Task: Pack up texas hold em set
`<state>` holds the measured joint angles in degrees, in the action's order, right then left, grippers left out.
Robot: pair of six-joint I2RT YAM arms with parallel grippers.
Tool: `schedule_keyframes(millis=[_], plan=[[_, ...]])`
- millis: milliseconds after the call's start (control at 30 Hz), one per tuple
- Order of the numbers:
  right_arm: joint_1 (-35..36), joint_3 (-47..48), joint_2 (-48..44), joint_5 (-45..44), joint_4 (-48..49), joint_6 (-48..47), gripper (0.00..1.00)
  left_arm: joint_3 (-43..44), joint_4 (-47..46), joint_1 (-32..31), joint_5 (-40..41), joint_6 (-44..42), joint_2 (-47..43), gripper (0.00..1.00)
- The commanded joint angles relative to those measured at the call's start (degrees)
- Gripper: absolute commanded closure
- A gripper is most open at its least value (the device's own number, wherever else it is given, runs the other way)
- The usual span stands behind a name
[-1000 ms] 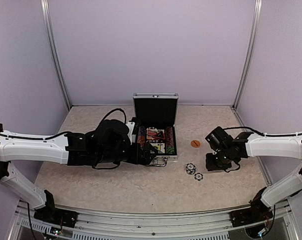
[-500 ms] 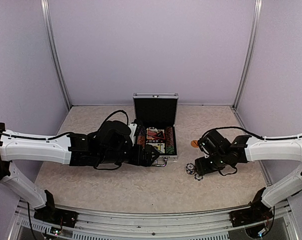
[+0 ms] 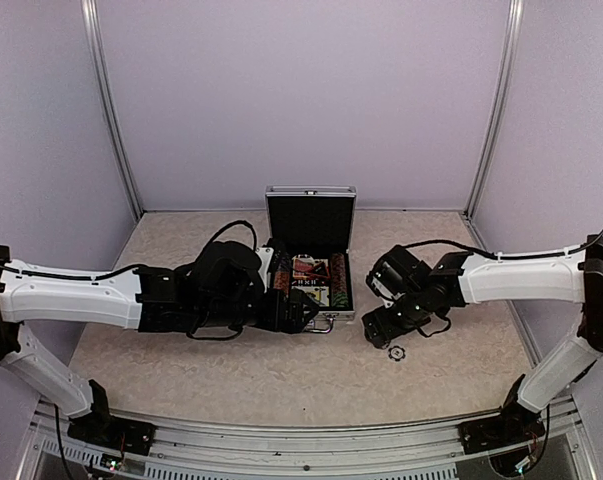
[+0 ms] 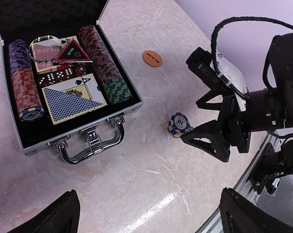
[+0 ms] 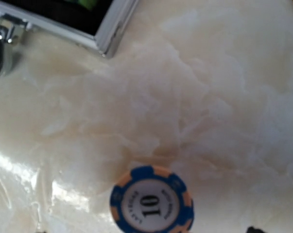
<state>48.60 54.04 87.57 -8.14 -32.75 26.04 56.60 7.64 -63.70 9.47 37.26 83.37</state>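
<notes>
The small silver case (image 3: 333, 312) lies open in the middle of the table, lid (image 3: 310, 218) upright. In the left wrist view its black lining (image 4: 37, 138) holds rows of striped chips (image 4: 103, 60), two card decks (image 4: 71, 99) and red dice (image 4: 59, 76). My left gripper (image 4: 156, 221) hangs open over bare table in front of the handle (image 4: 90, 148). My right gripper (image 4: 194, 120) is open just above a short stack of blue-and-orange chips (image 4: 178, 125), with nothing held. Another chip (image 3: 396, 351) lies beside it. An orange disc (image 4: 152, 58) lies further back.
The right wrist view looks straight down on a blue "10" chip (image 5: 152, 201), with the case corner (image 5: 110, 36) at upper left. Pale walls close the table off on three sides. The table's front rail (image 3: 281, 445) runs close behind both arms.
My right arm has swung left toward the case and now covers one chip group and the orange disc in the top view; its jaws have spread wider. The left arm has barely moved.
</notes>
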Motion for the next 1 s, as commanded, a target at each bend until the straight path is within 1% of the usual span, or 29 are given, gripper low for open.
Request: schedule_keyframes(millis=[0,133,167,267,567,800,967], plan=[[-0.2,3.8,1.6,0.0,-3.9,-0.6,0.12,-1.2,-1.1,0.3,0.5,0.5,-1.7,0.01],[-0.6,8.3,4.8,-2.8,-5.3,3.3,0.11,-1.6,-1.2,0.3,0.7,0.7,-2.1,0.01],[-0.5,9.3,6.0,-4.7,-6.3,4.4,0.11,-1.7,-1.2,0.3,0.7,0.7,-2.1,0.01],[-0.5,10.9,8.6,-7.0,-6.9,7.2,0.11,-1.8,-1.1,0.2,0.7,0.8,-2.1,0.01],[-1.4,10.1,10.7,-10.8,-5.1,13.4,0.09,-3.3,-1.1,0.2,1.3,1.0,-3.7,0.01],[-2.5,10.5,12.2,-11.4,-3.4,14.4,0.09,-3.2,-1.3,0.3,1.2,1.0,-3.9,0.01],[-3.2,9.2,13.4,-11.5,-2.3,14.4,0.09,-3.6,-1.1,0.2,1.4,1.1,-4.2,0.01]])
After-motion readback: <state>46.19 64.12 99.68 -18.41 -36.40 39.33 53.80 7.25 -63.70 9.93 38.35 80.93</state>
